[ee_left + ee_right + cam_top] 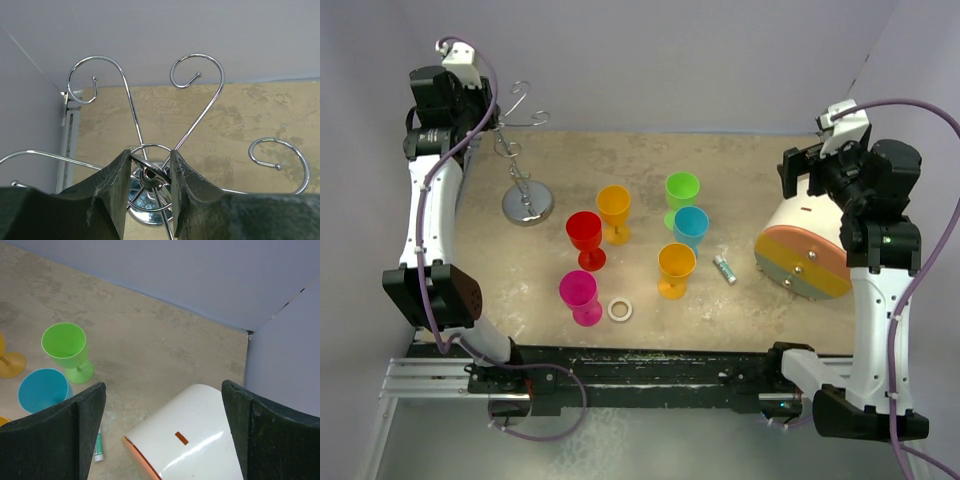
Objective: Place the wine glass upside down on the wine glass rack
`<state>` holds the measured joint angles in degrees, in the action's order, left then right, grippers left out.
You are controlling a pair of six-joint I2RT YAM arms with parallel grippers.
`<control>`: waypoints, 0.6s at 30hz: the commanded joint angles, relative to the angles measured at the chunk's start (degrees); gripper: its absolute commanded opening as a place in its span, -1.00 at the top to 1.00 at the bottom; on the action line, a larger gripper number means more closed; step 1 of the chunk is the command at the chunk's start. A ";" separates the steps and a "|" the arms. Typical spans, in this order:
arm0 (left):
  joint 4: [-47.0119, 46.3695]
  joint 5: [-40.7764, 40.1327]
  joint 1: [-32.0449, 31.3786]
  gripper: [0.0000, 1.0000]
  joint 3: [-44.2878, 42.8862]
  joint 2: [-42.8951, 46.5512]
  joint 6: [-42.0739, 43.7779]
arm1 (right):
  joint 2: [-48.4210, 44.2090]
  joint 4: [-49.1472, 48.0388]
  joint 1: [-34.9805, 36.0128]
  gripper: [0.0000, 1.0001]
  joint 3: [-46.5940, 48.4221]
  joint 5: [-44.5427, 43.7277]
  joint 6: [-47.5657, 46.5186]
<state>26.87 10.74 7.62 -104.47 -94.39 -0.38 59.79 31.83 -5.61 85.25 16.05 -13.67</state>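
The wine glass rack (520, 150) is a thin silver wire stand with curled hooks and a round shiny base (528, 205), at the back left. My left gripper (485, 112) is at its top. In the left wrist view the fingers (112, 180) press on the rack's small top hub (149, 175), with hooks spreading out beyond them. Several coloured plastic wine glasses stand upright mid-table: red (585, 235), orange (614, 208), green (682, 190), blue (691, 225), yellow-orange (676, 265), magenta (579, 293). My right gripper (810, 165) is open and empty at the right.
A white cylinder with yellow and orange bands (805, 250) lies under my right gripper (162, 390); it also shows in the right wrist view (195, 440). A small tube (724, 268) and a white ring (620, 310) lie near the glasses. Walls close the back and sides.
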 commanded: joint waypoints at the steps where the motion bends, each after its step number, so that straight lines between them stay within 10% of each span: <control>1: -1.01 3.91 0.38 0.66 -4.24 1.64 1.37 | -1.34 -0.72 -0.20 -1.00 -0.16 1.17 -0.31; 10: 5.12 4.46 0.47 0.91 -8.90 0.03 0.82 | -1.69 -0.70 -0.19 -1.00 -0.34 2.23 -0.30; 18: 6.55 1.17 0.47 0.57 -12.68 -2.93 0.39 | -1.75 -0.77 -0.19 -1.00 -0.49 2.31 -0.11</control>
<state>36.99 12.58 7.77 -113.32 -97.01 -0.38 58.85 32.29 -5.61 84.82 17.08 -13.65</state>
